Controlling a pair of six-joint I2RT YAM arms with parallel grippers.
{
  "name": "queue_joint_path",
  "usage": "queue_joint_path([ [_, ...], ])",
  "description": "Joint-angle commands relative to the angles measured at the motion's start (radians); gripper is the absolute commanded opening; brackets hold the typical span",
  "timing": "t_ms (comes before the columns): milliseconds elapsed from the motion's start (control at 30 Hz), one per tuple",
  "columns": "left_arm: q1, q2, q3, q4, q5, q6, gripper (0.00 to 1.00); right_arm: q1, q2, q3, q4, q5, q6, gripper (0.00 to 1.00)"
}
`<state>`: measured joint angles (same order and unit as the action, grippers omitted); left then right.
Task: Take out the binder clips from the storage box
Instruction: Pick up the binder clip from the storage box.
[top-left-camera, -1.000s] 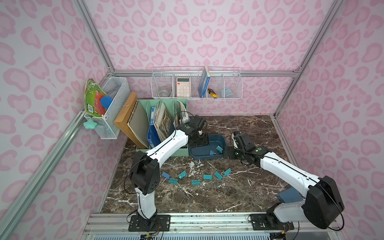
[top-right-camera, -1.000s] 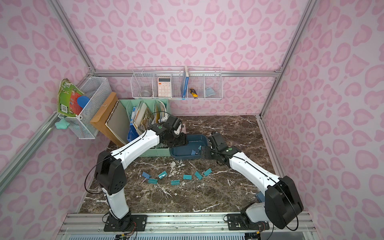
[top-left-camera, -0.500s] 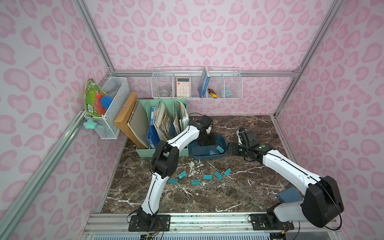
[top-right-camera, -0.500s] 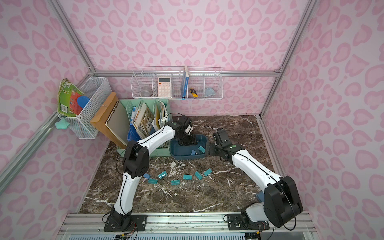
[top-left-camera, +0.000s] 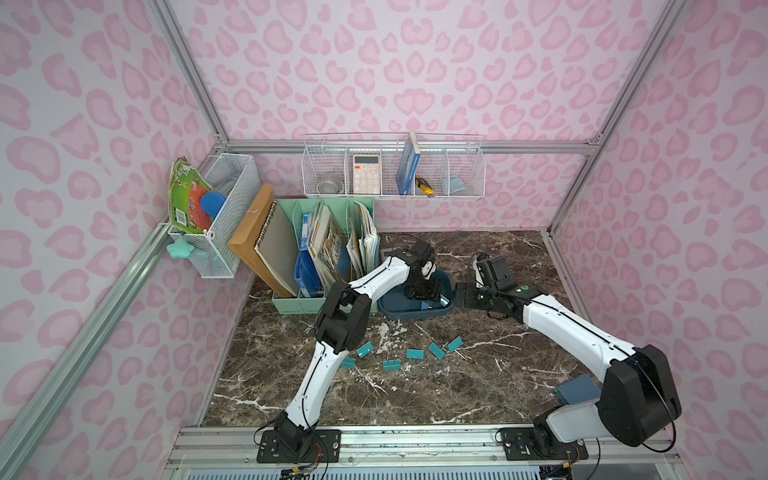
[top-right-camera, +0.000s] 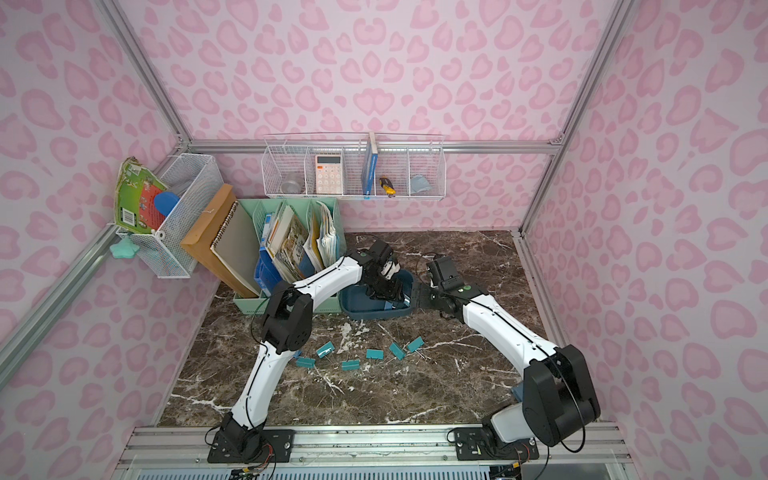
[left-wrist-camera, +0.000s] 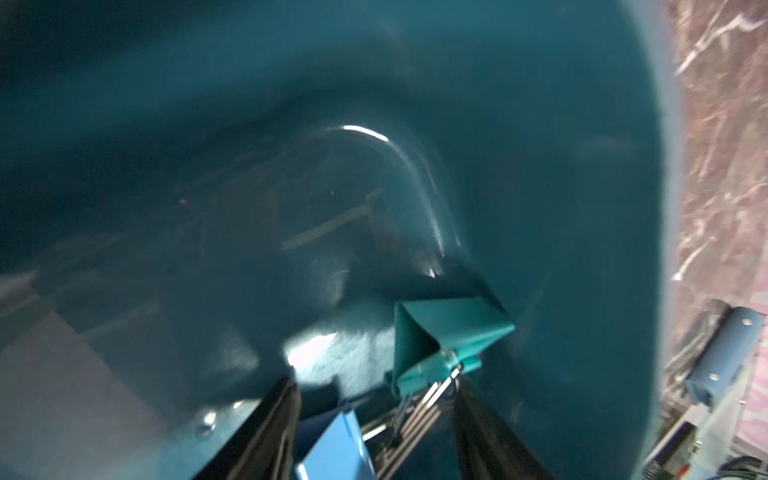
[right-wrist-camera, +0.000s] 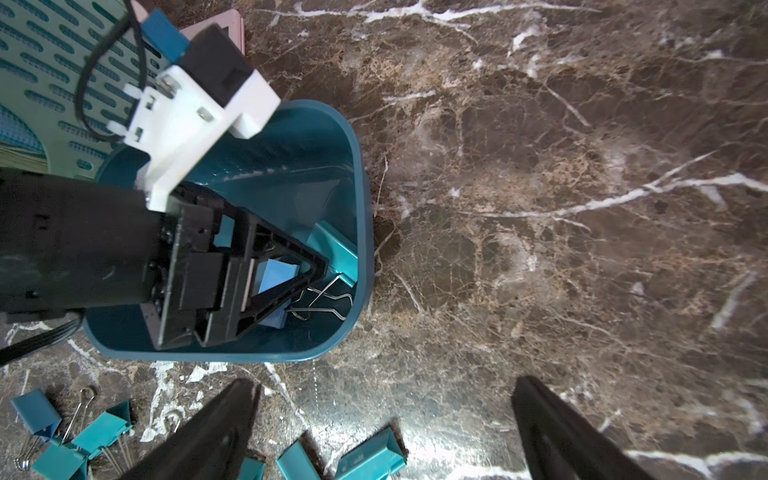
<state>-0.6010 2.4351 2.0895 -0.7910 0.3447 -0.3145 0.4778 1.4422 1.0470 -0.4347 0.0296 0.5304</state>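
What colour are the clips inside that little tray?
One teal binder clip, one light blue binder clip; best in the right wrist view.

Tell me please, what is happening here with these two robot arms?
The robot is emptying the dark blue storage box. The left gripper is down inside the box, jaws apart over a teal clip and a light blue clip in one corner. Several binder clips already lie on the marble table in front of the box. The right gripper hangs open beside the box, holding nothing.
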Motion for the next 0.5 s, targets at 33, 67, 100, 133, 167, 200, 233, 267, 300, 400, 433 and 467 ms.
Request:
queue_joint_path([
  [33,-0.008,0.021,0.033,-0.048,-0.141,-0.008,0.62,0.001,0.003,0.015,-0.004,-0.009,-0.004,1.0],
  [67,-0.005,0.021,0.034,-0.055,-0.185,-0.019,0.62,0.001,0.003,0.015,-0.002,-0.011,-0.004,1.0],
  [100,-0.001,0.018,0.034,-0.063,-0.22,-0.029,0.62,0.001,0.004,0.016,-0.001,-0.012,-0.005,1.0],
  [133,0.004,0.015,0.034,-0.07,-0.265,-0.049,0.62,0.001,0.004,0.015,0.002,-0.013,-0.005,1.0],
  [167,0.01,0.008,0.035,-0.082,-0.312,-0.082,0.61,0.001,0.005,0.016,0.004,-0.016,-0.004,0.99],
  [200,0.019,0.002,0.035,-0.093,-0.346,-0.109,0.61,0.001,0.006,0.016,0.006,-0.021,-0.005,1.0],
  [233,0.026,-0.005,0.034,-0.099,-0.37,-0.122,0.6,0.002,0.007,0.015,0.008,-0.024,-0.004,1.0],
  [267,0.035,-0.01,0.033,-0.106,-0.393,-0.136,0.6,0.002,0.009,0.014,0.011,-0.029,-0.003,1.0],
  [300,0.045,-0.015,0.033,-0.115,-0.409,-0.152,0.6,0.003,0.009,0.015,0.016,-0.032,-0.001,1.0],
  [400,0.066,-0.046,0.013,-0.117,-0.428,-0.194,0.6,0.005,0.015,0.016,0.019,-0.042,-0.002,1.0],
  [433,0.069,-0.064,-0.003,-0.101,-0.425,-0.199,0.6,0.006,0.016,0.016,0.023,-0.044,-0.003,1.0],
  [467,0.07,-0.084,-0.026,-0.078,-0.414,-0.201,0.61,0.01,0.019,0.016,0.025,-0.049,-0.003,1.0],
])
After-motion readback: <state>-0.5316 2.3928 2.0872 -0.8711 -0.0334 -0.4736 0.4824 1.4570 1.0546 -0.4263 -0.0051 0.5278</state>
